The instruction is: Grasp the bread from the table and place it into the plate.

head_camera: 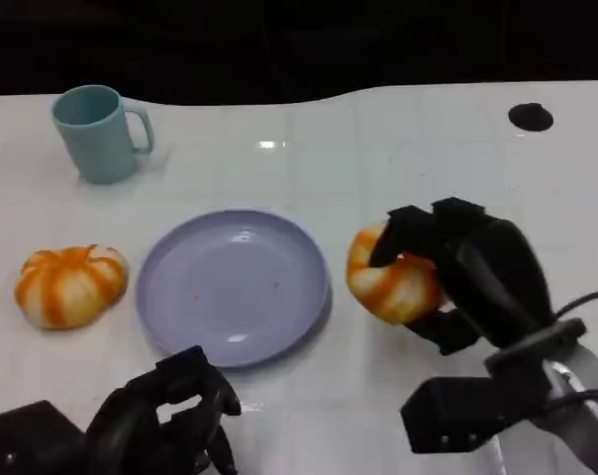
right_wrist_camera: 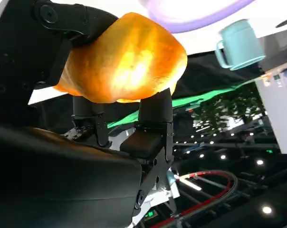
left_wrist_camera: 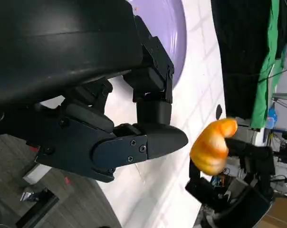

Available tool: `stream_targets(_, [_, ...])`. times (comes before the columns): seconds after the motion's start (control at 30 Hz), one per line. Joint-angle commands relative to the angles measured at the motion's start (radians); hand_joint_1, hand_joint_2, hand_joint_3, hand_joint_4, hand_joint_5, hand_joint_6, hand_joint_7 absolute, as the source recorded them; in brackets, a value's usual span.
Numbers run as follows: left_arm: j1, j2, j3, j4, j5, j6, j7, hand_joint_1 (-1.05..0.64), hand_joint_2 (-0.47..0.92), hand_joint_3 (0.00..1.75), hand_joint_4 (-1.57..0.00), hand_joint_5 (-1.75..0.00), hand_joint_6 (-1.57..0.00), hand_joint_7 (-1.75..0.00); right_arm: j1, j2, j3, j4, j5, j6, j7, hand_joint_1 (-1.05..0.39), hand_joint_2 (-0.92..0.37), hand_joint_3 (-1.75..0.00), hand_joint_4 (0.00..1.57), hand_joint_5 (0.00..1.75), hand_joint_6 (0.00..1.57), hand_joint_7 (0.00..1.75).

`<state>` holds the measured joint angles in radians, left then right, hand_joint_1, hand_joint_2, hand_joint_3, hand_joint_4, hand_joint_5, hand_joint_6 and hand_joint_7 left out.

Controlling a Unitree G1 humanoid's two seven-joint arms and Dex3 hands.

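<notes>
An orange-and-white bread roll is gripped by my right hand, just right of the lavender plate. The fingers wrap over its top and its far side. In the right wrist view the roll sits between the black fingers, with the plate's rim beyond it. The left wrist view shows the same roll held in the other hand, past the plate. My left hand is held above the table's front edge with its fingers curled in, holding nothing.
A second orange-and-white bread roll lies on the table left of the plate. A teal mug stands at the back left. A dark round hole marks the table at the back right.
</notes>
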<state>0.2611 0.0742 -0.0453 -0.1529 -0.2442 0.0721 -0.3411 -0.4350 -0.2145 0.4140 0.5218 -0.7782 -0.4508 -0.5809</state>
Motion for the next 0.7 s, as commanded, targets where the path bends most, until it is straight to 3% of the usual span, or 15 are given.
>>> stream_targets(0.03, [0.006,0.008,0.006,-0.005,-0.001,-0.003,0.002,-0.72,0.92,0.6,-0.79,-1.75,-0.63,-1.58,-0.074,0.048,0.018,0.07,0.005,-0.004,-0.003,-0.11,-0.19,-1.47,1.04,1.75,0.93,1.47])
stream_targets(0.33, [0.006,0.01,0.011,-0.01,-0.008,0.007,0.002,-0.72,0.92,0.6,-0.79,-1.75,-0.63,-1.58,-0.195,0.145,0.05,0.224,0.018,-0.003,0.013,-0.11,-0.25,-1.41,1.03,1.75,0.81,1.68])
stream_targets(0.47, [0.01,0.014,0.011,-0.015,-0.004,0.008,0.001,-0.72,0.92,0.61,-0.79,-1.75,-0.63,-1.58,-0.265,0.206,0.071,0.321,0.01,0.017,0.002,-0.16,-0.33,-1.28,1.0,1.75,0.76,1.72])
stream_targets(0.7, [0.01,0.014,0.012,-0.008,-0.003,-0.002,-0.001,-0.71,0.92,0.62,-0.79,-1.75,-0.62,-1.59,-0.353,0.283,0.086,0.478,0.018,0.022,-0.023,-0.17,-0.34,-1.29,0.98,1.75,0.75,1.74])
